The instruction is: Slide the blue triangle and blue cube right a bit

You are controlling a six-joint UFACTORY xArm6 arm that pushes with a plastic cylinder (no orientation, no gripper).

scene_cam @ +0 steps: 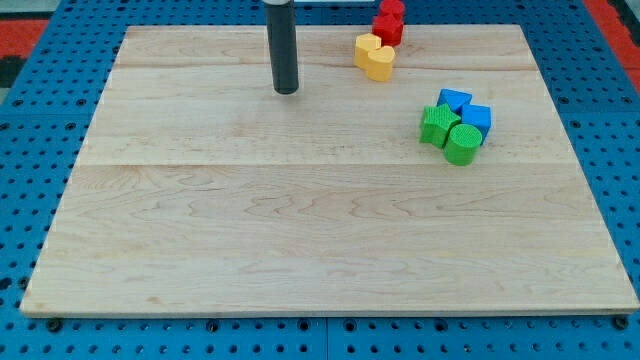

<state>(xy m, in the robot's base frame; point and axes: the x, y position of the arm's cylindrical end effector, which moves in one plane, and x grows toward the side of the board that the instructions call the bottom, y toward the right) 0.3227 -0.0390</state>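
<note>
Dark rod stands upright at upper centre of the frame, its mount cut off; my tip (287, 91) rests on the pale wooden board (300, 250), well left of the blocks; no fingers to report. Blue triangle block (453, 100) and blue cube block (478, 119) sit upper right, touching a green star-like block (437, 126) and green cylinder (461, 145). At top edge, a yellow heart block (375, 56) and a red block (389, 20), partly cut off, shape unclear.

1. Below a sliver of light grey mount, all you see of the arm is one straight, round rod, the same width along the whole visible length.
2. Its surface is a dark charcoal grey, nearly black, with a soft lighter sheen running down one side.
3. My tip (287, 91) ends flat and blunt, without taper.
4. You find no cables, screws or markings on the visible part; the frame's top edge cuts the mount off.
</note>
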